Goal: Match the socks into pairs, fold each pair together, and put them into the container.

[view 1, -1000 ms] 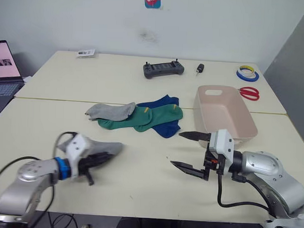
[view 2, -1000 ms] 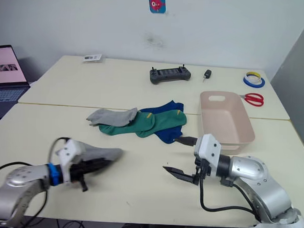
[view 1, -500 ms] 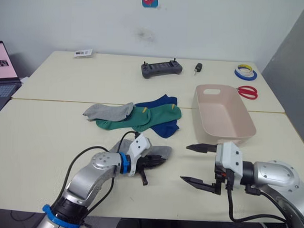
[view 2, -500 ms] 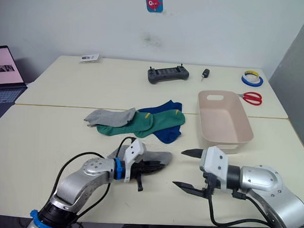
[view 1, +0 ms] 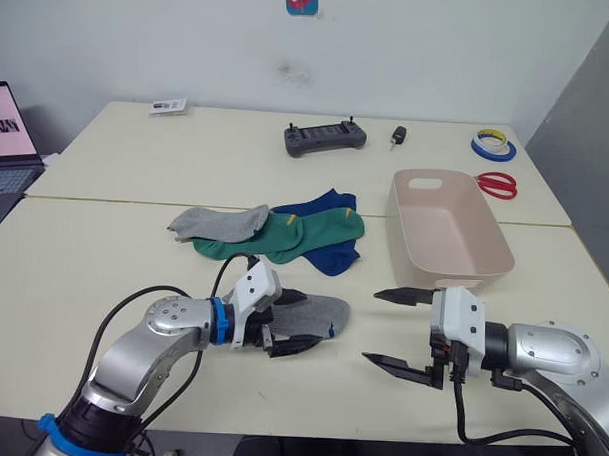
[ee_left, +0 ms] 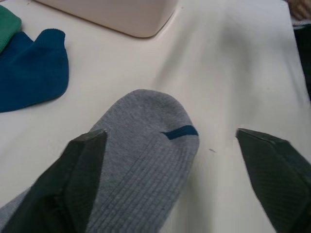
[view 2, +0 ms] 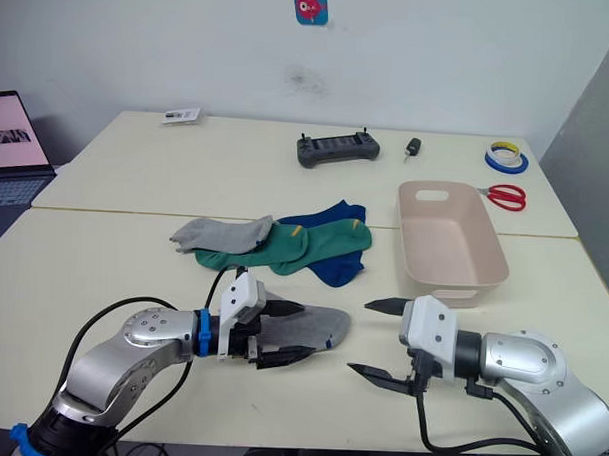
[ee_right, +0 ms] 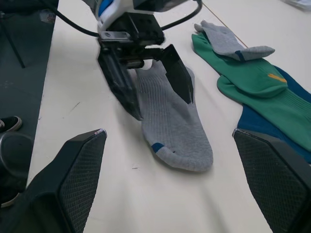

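Robot arms: smooth silver-grey rounded shells. The left arm carries a blue ring at the wrist, a white wrist block and looping black cables; the left tool (view 1: pixel 293 323) has two black tapered fingers. The right tool (view 1: pixel 406 331) has a white block, black fingers with textured pads (ee_right: pixel 77 170) and one black cable.

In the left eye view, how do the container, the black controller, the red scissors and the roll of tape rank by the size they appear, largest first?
1. The container, clearly the largest.
2. The black controller.
3. The red scissors and the roll of tape look about alike; I would not rank them.

All four lie farther from the camera than the grippers.
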### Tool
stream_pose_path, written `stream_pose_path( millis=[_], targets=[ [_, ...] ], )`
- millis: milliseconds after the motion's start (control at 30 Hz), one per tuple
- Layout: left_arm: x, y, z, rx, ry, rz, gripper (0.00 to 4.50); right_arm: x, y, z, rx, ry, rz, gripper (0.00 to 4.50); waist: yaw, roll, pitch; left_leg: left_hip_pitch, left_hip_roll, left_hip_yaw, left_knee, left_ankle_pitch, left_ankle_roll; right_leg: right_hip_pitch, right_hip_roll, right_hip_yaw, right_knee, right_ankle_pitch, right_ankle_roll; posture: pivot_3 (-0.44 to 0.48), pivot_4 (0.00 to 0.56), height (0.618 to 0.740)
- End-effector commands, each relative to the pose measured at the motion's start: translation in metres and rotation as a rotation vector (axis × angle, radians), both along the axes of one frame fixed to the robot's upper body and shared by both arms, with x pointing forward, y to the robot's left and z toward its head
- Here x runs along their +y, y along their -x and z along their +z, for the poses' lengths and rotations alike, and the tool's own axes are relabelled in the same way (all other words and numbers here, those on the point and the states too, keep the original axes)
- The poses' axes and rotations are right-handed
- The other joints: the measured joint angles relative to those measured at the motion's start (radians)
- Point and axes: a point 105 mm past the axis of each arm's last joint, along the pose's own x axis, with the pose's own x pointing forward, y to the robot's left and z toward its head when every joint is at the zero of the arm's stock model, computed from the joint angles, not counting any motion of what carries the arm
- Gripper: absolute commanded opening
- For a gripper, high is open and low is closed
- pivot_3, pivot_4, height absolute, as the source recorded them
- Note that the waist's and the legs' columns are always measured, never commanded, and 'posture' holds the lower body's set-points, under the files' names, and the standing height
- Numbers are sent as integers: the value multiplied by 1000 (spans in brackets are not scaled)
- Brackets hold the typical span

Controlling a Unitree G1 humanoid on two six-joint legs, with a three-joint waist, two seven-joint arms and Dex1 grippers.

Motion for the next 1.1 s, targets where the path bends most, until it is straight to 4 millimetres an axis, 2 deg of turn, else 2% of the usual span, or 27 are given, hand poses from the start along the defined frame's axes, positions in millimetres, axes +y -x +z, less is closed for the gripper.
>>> stream_pose_path(
  millis=[33, 267, 333, 400, 633, 800, 900, 1100],
  targets=[
    [20, -12, 17, -102, 57, 137, 4458, 4, 2, 7, -42, -13, 31, 4500, -1, 0, 0, 0, 0, 0, 0, 0, 0, 0, 0, 0, 0, 0, 0, 0, 150, 740],
    [83, -14, 30, -70, 313, 568, 4458, 8, 1, 8, -50, -41, 28, 4500, 0, 0, 0, 0, 0, -1, 0, 0, 0, 0, -1, -1, 0, 0, 0, 0, 150, 740],
    [103, -17, 24, -30, 352, 722, 4458, 11, -1, 10, -52, -61, 30, 4500, 0, 0, 0, 0, 0, -1, 0, 0, 0, 0, -1, -1, 0, 0, 0, 0, 150, 740],
    [113, -18, 13, 24, 349, 820, 4458, 13, -2, 11, -54, -70, 37, 4500, 1, 0, 0, 0, 0, -2, 0, 0, 0, 0, -1, -1, 0, 0, 0, 0, 150, 740],
    [105, -11, -22, 198, 232, 855, 4458, 14, -5, 13, -63, -64, 55, 4500, 1, 0, 0, 0, -1, -1, 0, 0, 0, 0, -1, -1, -1, 0, 0, 0, 150, 740],
    [87, -12, -26, 240, 219, 800, 4458, 14, -4, 13, -64, -62, 55, 4500, 1, 1, -1, 0, -1, -2, 0, 0, 0, 1, -1, -1, 0, 0, 0, 0, 150, 740],
    [82, -15, -26, 257, 218, 790, 3907, 14, -4, 14, -64, -61, 54, 4500, 3, 1, -1, 0, -1, -1, 0, 0, 0, 1, -1, -1, 0, 0, 0, 0, 150, 740],
    [73, -18, -29, 299, 216, 771, 2147, 13, -4, 15, -67, -59, 51, 4500, 2, 1, -1, 0, -1, -1, 0, 0, 0, 1, -1, -1, -1, 0, 0, 0, 150, 740]
  ],
)
